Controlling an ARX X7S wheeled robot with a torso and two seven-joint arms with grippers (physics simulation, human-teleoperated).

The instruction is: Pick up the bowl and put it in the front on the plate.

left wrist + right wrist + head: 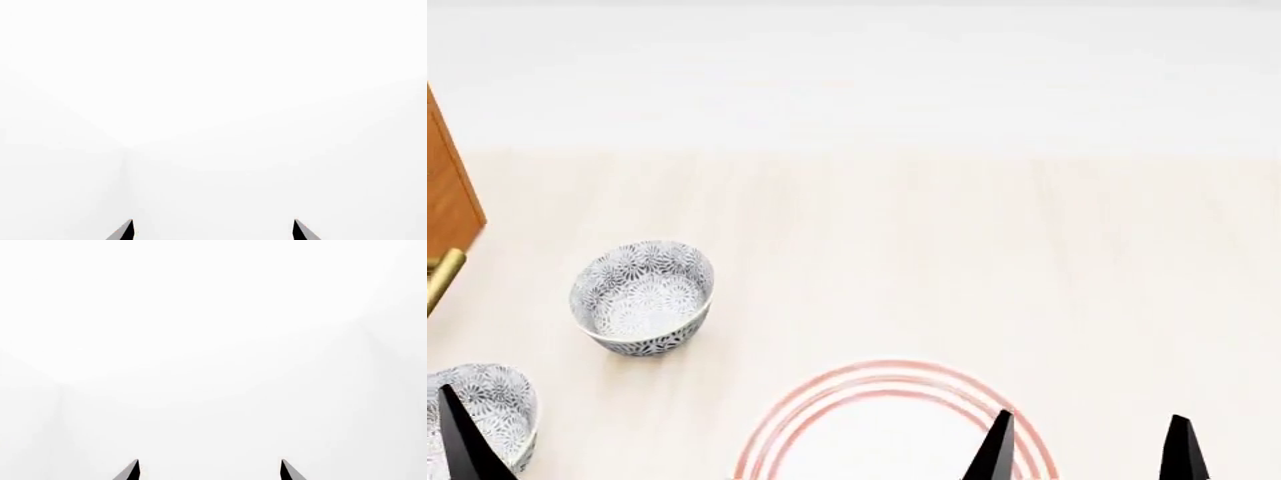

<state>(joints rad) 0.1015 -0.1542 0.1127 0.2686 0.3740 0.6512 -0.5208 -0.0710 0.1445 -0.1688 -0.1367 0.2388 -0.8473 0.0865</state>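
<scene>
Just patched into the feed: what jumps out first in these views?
The head view is dominated by a patterned grey-blue bowl standing alone on the pale wooden table, left of centre. Nearer the robot, the red-ringed plate is cut off by the bottom edge, with the right gripper open, one fingertip over the plate's right rim. A second look-alike bowl sits at the bottom left corner; both wrist views show only white.

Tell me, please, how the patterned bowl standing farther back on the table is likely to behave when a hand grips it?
The bowl looks like glazed ceramic, so it is probably rigid, fairly slippery and liable to chip. Its deep walls narrow to a small base, so a sideways push may tip it. It stands upright with an open rim, which suits a rim pinch.
</scene>
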